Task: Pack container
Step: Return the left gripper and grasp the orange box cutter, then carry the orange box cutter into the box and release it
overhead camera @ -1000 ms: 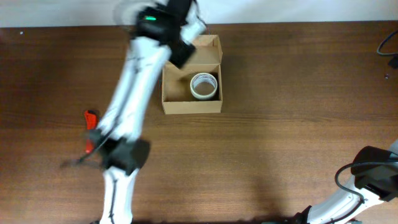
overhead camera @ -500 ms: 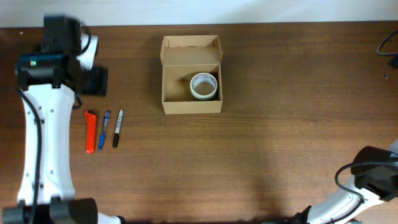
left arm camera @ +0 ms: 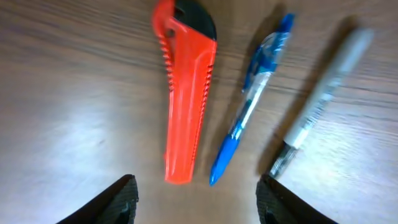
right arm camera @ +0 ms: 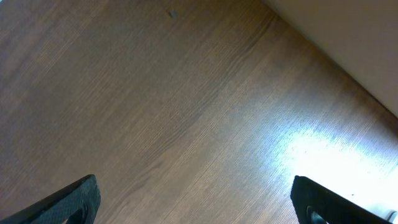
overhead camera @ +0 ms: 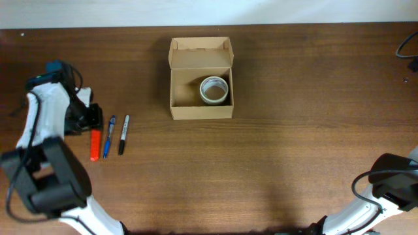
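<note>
The container (overhead camera: 175,85) is a tan cardboard box at the table's back middle, its flap lid open toward the back, with a white tape roll (overhead camera: 214,90) inside at the right. At the left lie a red box cutter (overhead camera: 95,145), a blue pen (overhead camera: 109,137) and a black marker (overhead camera: 123,134), side by side. My left gripper (overhead camera: 90,119) hovers at the top end of the red cutter, open and empty. In the left wrist view its fingers (left arm camera: 196,202) straddle the near ends of the cutter (left arm camera: 185,99) and the blue pen (left arm camera: 249,106); the marker (left arm camera: 323,93) lies right.
My right arm (overhead camera: 392,186) rests at the front right corner. Its open gripper (right arm camera: 196,202) shows only bare wooden table. A dark cable (overhead camera: 410,52) hangs at the right edge.
My left arm swung away from the box to the table's left, then came down toward the front over the top of the red cutter. The right arm has not moved.
</note>
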Controlling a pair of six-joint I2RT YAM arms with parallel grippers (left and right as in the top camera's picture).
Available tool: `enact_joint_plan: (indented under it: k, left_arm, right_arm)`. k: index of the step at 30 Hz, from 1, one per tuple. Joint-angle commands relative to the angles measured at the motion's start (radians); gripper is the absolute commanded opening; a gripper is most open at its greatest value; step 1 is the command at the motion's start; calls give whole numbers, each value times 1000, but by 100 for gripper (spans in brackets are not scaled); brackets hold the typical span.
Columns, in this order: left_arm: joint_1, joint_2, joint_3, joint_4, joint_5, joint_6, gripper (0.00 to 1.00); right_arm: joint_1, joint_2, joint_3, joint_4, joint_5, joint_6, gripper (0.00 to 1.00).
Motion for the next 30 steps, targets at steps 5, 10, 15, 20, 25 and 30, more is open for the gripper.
enact_joint_plan:
  k: [5, 10, 15, 20, 25, 30]
  left_arm:
    - [13, 126, -12, 31, 5, 43, 58]
    - [27, 132, -12, 60, 4, 58, 55]
    - [28, 143, -12, 86, 4, 77, 53]
    - [28, 171, -12, 104, 4, 99, 52]
    - [28, 176, -12, 136, 3, 114, 50]
    - [28, 176, -12, 150, 4, 128, 35]
  right_arm:
    - [0, 4, -5, 0, 12, -3, 99]
    - [0, 4, -5, 0, 12, -3, 99]
    - [0, 4, -5, 0, 12, -3, 99]
    - [0, 4, -5, 0, 12, -3, 99]
    - [0, 4, -5, 0, 12, -3, 99]
    - [0, 4, -5, 0, 12, -3, 99]
